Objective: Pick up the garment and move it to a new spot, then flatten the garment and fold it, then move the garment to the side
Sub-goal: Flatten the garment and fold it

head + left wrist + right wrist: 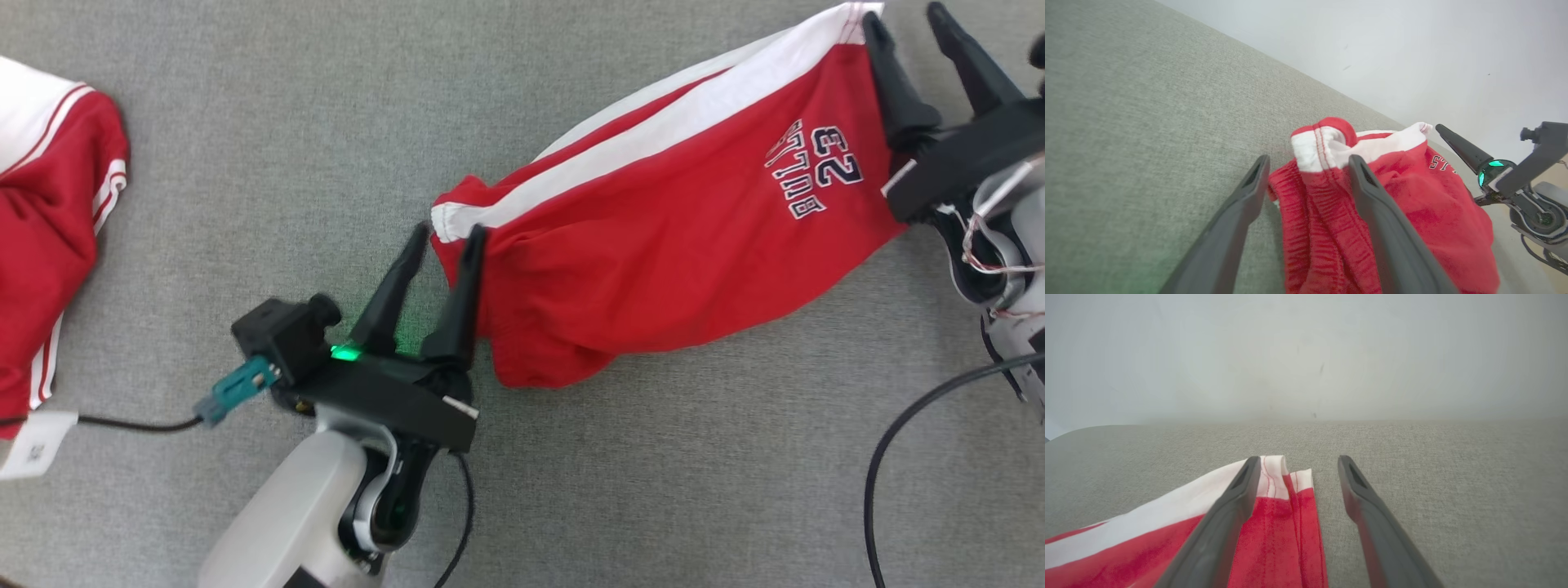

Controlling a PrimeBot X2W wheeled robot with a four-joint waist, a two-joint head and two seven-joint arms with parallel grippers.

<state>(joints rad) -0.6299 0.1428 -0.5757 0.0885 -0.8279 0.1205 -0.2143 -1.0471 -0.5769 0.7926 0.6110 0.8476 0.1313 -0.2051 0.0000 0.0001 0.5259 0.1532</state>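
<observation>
Shorts are down on the grey worktop (245, 122): the red garment (669, 220) lies slantwise between your two arms, with its white side stripe (669, 122) along the far edge and its middle puffed and rumpled. Left claw (450, 231) stands wide at the waistband end, holding nothing. In the left wrist view one finger rides over the gathered waistband (1327, 212) and the other is over bare cloth. Right claw (904, 15) is wide too and empty, straddling the leg hem (1286, 473) at the far corner.

By my reading you're at the flattening, so here's how to do it well. Drop each claw until the lower finger slides under the edge, and take the whole thickness of the waistband on the left and both layers of the hem on the right. Close firmly, then draw the two ends apart along the stripe until the bulge goes. Keep it low, because a high lift will likely let the middle sag and crease again. Mind the second red garment (49, 229) at far left; it sits well apart, so leave it there.
</observation>
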